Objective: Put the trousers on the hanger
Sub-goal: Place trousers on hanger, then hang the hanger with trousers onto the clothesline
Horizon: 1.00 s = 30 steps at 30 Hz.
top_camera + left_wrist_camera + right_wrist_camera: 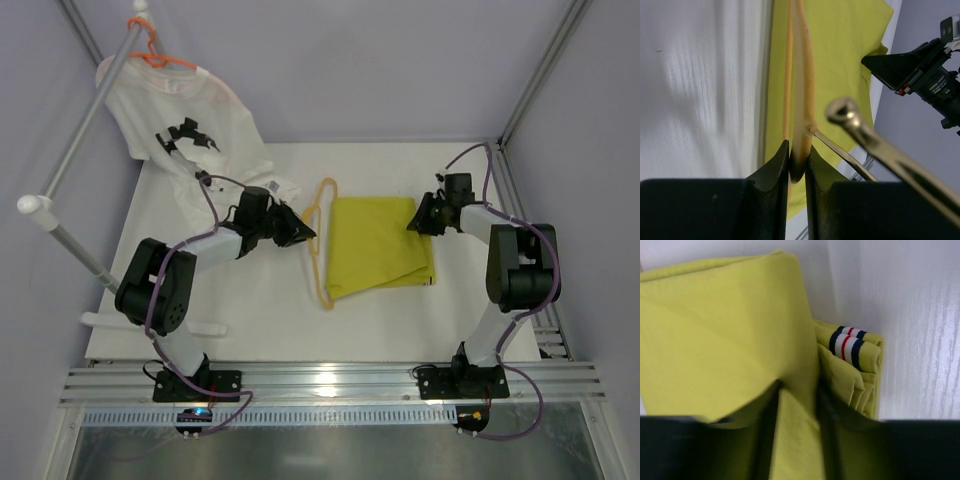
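So, our left gripper [797,150] is clamped tight on the hanger [809,85], right beside the folded trousers [380,245] on the table [250,310]. Our right gripper [416,222] straddles a fold; we can't tell if it's pinched.

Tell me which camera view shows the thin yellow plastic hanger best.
Top external: almost the whole thin yellow plastic hanger is visible. Left wrist shows only a piece pinched in the left claw. Right wrist shows only yellow-green cloth trousers.
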Motion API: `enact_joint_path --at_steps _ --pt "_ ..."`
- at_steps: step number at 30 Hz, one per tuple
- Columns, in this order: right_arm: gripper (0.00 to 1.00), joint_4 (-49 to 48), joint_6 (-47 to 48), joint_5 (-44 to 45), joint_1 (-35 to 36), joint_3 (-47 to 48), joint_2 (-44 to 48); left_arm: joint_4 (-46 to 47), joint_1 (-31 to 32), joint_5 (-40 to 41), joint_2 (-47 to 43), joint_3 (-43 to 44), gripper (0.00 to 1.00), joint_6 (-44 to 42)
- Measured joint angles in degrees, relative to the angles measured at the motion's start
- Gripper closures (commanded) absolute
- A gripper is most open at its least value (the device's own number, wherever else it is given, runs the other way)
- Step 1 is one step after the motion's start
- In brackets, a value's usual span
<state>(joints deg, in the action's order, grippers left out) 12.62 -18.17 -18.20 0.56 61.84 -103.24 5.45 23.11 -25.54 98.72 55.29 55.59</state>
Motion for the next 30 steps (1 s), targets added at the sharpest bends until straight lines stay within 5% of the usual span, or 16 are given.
enact_joint_path --at_steps 3,11,20,30 --pt "0.96 -2.0 -1.1 0.7 -0.5 -1.5 0.0 2.2 0.0 -0.4 -0.1 -1.4 1.0 1.1" --pt "0.96 4.4 -4.5 9.0 0.2 -2.7 8.4 -2.3 -0.5 3.9 -0.5 -2.3 1.0 1.9" --pt "0.96 -3.5 -21.3 15.9 -1.9 -27.4 24.2 -4.6 0.0 3.0 1.1 -3.5 1.0 3.7" --pt "0.96 -3.8 -24.5 16.7 2.0 -20.8 17.4 -6.3 -0.3 5.7 -2.2 -3.8 1.0 4.0"
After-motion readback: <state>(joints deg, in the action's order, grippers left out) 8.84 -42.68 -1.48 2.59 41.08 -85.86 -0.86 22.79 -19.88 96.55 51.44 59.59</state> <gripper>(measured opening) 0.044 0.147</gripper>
